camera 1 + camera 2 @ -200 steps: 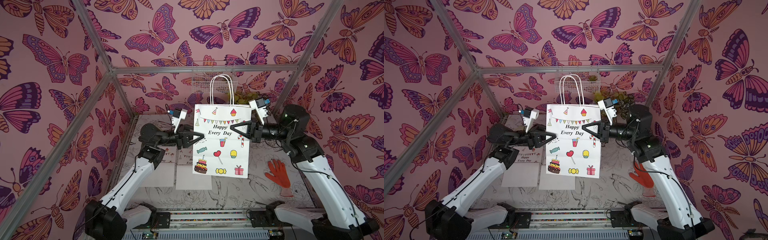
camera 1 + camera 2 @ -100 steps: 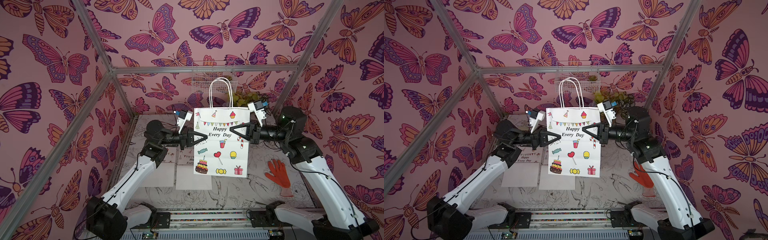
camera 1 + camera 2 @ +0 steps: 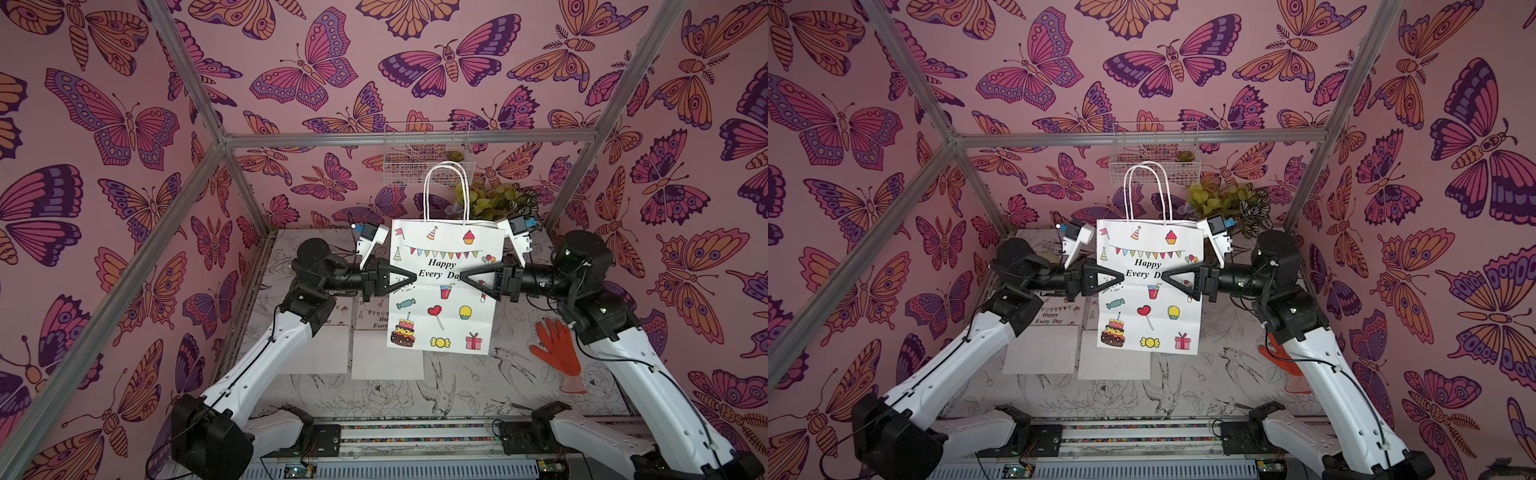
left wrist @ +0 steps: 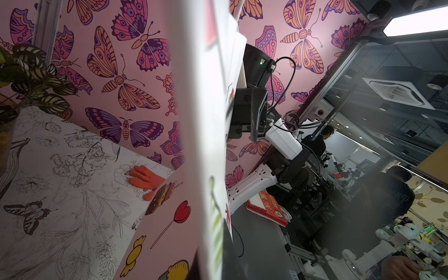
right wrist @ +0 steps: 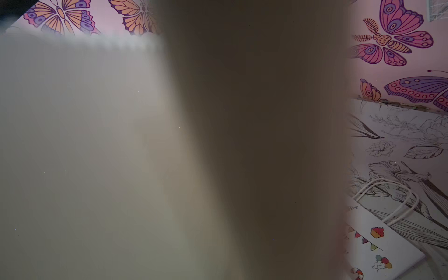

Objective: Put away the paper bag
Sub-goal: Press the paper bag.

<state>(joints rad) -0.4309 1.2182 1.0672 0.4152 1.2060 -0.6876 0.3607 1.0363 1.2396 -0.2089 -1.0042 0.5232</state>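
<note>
A white paper bag (image 3: 440, 316) (image 3: 1150, 324), printed "Happy Every Day" and with white rope handles, hangs upright above the table in both top views. My left gripper (image 3: 413, 277) (image 3: 1127, 277) is shut on its left edge. From the other side my right gripper (image 3: 462, 276) (image 3: 1165, 277) reaches over the bag's right edge, one finger in front of the paper; it is opening. In the left wrist view the paper bag (image 4: 169, 230) runs edge-on down the middle. A blurred bag wall (image 5: 97, 145) fills most of the right wrist view.
Two more flat paper bags (image 3: 316, 349) (image 3: 386, 365) lie on the flower-print table (image 3: 457, 395) under the raised one. An orange glove (image 3: 557, 349) lies at the right. A wire basket (image 3: 426, 166) hangs on the back wall above a potted plant (image 3: 494, 201).
My left gripper has moved in over the bag's left edge and shut on it. The bag has stayed raised in nearly the same place.
</note>
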